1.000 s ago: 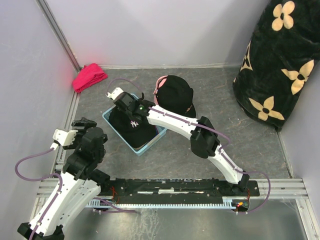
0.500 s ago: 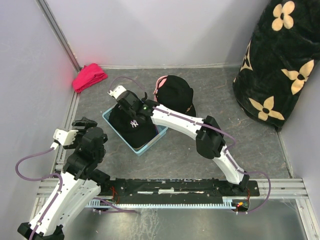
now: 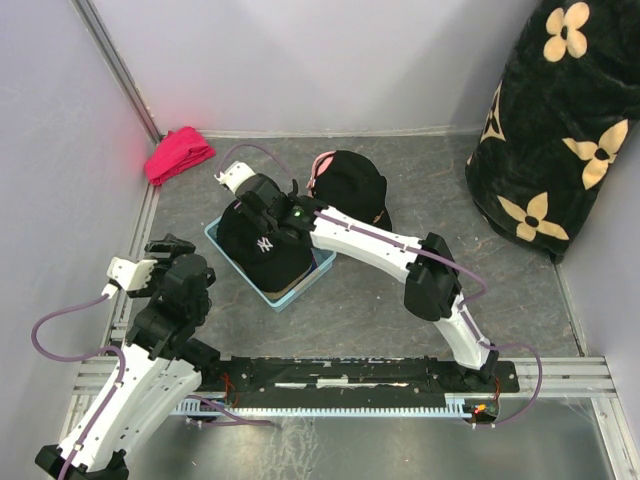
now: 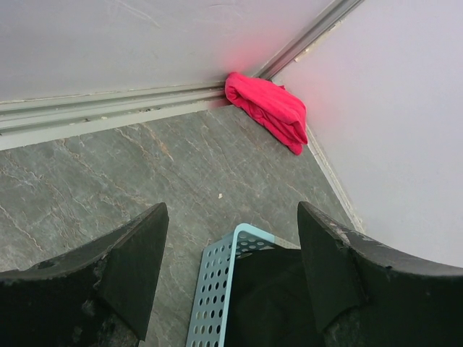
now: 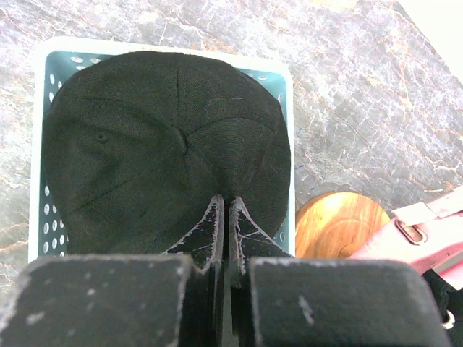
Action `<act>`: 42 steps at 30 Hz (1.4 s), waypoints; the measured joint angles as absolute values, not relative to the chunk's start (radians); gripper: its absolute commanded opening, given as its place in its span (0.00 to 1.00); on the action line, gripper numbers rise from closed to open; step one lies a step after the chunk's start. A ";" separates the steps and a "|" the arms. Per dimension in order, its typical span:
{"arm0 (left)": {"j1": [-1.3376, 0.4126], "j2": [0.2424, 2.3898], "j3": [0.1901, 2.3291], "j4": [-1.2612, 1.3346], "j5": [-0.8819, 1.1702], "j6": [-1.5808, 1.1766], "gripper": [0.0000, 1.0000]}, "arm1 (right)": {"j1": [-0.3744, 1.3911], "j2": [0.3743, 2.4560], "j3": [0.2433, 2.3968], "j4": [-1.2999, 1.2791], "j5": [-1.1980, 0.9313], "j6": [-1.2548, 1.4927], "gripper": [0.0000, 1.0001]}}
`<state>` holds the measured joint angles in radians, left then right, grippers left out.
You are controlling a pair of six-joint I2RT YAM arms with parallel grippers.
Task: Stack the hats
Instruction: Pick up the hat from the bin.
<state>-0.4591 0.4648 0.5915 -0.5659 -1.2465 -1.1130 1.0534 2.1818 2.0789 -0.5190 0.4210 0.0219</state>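
A black cap with a white embroidered logo (image 3: pixel 262 250) lies crown up over a light blue perforated basket (image 3: pixel 312 274). My right gripper (image 3: pixel 266 207) is shut on the back of its crown; the right wrist view shows the gripper (image 5: pixel 224 206) pinching a fold of the cap (image 5: pixel 145 144) above the basket (image 5: pixel 42 217). A second black cap (image 3: pixel 352 185) sits behind, over a light pink cap whose strap (image 5: pixel 423 225) shows. My left gripper (image 3: pixel 165 262) is open and empty, left of the basket (image 4: pixel 210 303).
A red-pink cloth bundle (image 3: pixel 178 153) lies in the back left corner, also in the left wrist view (image 4: pixel 268 108). A round wooden stand (image 5: pixel 338 224) stands right of the basket. A black flower-patterned blanket (image 3: pixel 560 120) fills the back right. Walls close in left and back.
My right gripper has moved slightly back and up, drawing the black logo cap's crown up from the basket. The left arm has not moved.
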 measured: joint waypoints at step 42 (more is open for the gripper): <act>-0.459 0.559 0.591 -0.203 -1.043 -0.854 0.77 | 0.971 1.619 1.903 -0.405 0.373 0.036 0.02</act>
<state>-0.4591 0.5594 0.5907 -0.2028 -1.0428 -0.8543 0.9707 1.6188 1.9030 -0.4053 0.3725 0.0360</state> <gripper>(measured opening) 0.771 0.026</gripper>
